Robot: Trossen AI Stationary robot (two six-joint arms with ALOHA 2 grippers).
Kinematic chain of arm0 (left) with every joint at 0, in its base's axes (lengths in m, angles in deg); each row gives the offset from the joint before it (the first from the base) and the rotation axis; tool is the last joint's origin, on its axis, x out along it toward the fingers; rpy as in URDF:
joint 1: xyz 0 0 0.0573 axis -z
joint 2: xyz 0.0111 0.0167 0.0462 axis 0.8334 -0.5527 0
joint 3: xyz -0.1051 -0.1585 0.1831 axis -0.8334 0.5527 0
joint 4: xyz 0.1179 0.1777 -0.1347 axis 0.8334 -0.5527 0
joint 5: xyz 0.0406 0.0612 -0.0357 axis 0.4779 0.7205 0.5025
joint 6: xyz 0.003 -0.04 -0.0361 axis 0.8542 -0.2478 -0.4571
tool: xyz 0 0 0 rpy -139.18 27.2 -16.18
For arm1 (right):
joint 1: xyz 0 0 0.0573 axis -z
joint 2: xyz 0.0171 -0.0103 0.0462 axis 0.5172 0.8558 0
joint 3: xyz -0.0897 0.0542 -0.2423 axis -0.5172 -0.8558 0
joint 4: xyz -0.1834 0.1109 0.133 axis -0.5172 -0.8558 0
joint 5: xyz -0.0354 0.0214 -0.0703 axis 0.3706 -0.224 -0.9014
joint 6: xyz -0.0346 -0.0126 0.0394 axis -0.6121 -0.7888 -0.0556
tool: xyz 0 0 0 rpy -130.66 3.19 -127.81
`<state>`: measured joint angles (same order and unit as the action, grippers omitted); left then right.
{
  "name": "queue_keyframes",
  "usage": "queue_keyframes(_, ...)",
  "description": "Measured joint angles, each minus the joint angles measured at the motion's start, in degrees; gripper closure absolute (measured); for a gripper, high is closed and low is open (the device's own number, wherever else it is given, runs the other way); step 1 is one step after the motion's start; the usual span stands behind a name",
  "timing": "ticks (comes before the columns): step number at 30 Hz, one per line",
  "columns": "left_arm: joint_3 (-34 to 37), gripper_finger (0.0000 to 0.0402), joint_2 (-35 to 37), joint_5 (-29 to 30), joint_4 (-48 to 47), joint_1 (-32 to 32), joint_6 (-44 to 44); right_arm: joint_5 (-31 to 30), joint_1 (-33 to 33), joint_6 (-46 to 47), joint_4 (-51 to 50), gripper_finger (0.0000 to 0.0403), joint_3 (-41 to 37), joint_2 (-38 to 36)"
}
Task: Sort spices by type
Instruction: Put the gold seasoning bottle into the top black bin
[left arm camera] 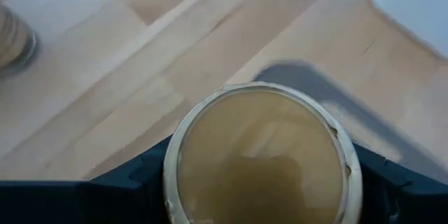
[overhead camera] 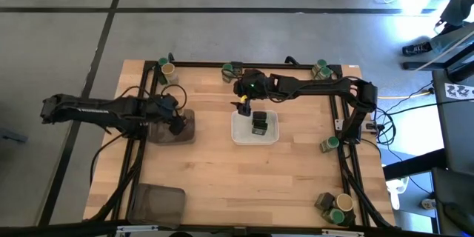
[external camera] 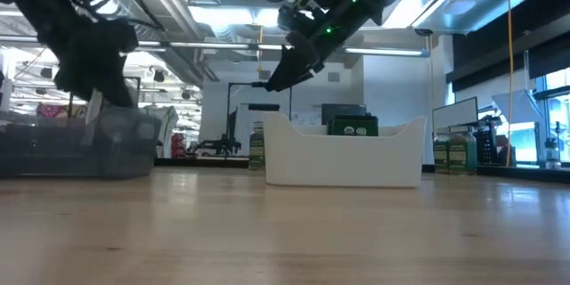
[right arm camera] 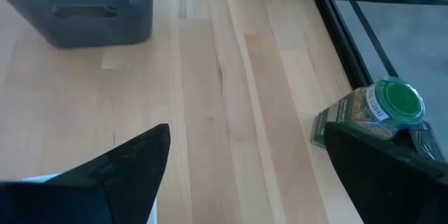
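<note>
A round tan-topped spice jar [left arm camera: 262,157] fills the left wrist view, with my left gripper [overhead camera: 176,123] shut on it over the right end of a dark grey tray [overhead camera: 164,132] at the table's left. My right gripper [overhead camera: 243,107] hangs open above the far left corner of the white tray [overhead camera: 238,132], touching nothing. Two dark tins stand in that tray. A green-lidded jar [right arm camera: 395,103] and a dark tin [right arm camera: 336,124] stand by the table's far edge. My left gripper pinches the tan-topped jar by its round side just below the top [left arm camera: 171,171], one finger [left arm camera: 129,182] on each side. The fingers slant downward from the table's left. The jar's top faces the wrist camera. Its base is hidden.
More spice jars stand in small groups along the black frame: far left [overhead camera: 167,69], far middle [overhead camera: 231,71], far right [overhead camera: 321,69], right edge [overhead camera: 329,144] and near right [overhead camera: 337,209]. A second dark grey tray [overhead camera: 157,204] lies near left. Bare wood stretches across the near middle.
</note>
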<state>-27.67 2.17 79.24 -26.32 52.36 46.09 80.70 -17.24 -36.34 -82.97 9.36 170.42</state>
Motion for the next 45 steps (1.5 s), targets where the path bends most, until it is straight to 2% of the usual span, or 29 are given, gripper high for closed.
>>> queue_keyframes(4,1.62,0.0133,0.04,0.82,4.03,-0.03,0.61,0.00,0.00,-0.31,1.73,0.0027,0.08,1.28)
queue_keyframes(12,1.72,0.0133,0.02,1.21,3.92,0.08,2.10,-0.43,0.00,-1.49,2.20,0.0027,0.07,3.20)
queue_keyframes(14,1.72,0.0114,0.04,1.22,3.66,0.04,1.95,-0.39,0.00,-1.49,1.58,0.0027,0.04,3.29)
queue_keyframes(18,1.74,0.0052,0.12,0.66,3.08,0.04,1.57,-0.16,-0.02,-1.55,1.81,0.0027,0.04,3.31)
queue_keyframes(21,0.89,0.0025,0.12,0.29,2.78,0.04,1.66,-0.15,0.00,-1.57,1.76,0.0027,0.04,3.31)
queue_keyframes(28,-5.19,0.0014,0.15,0.47,0.41,-0.05,3.23,-0.15,0.00,-1.97,1.75,0.0027,0.04,3.31)
queue_keyframes(32,-9.89,0.0013,0.15,3.46,0.36,-1.04,6.70,-0.15,0.00,-1.99,1.76,0.0027,0.04,3.31)
queue_keyframes(39,-14.33,0.0012,-0.35,12.65,1.24,-6.15,14.19,-0.17,-0.01,-2.01,1.15,0.0027,0.01,3.30)
queue_keyframes(45,-14.39,0.0012,-3.28,15.78,3.58,-15.65,18.48,-0.51,0.35,-4.83,1.20,0.0027,-0.01,3.29)
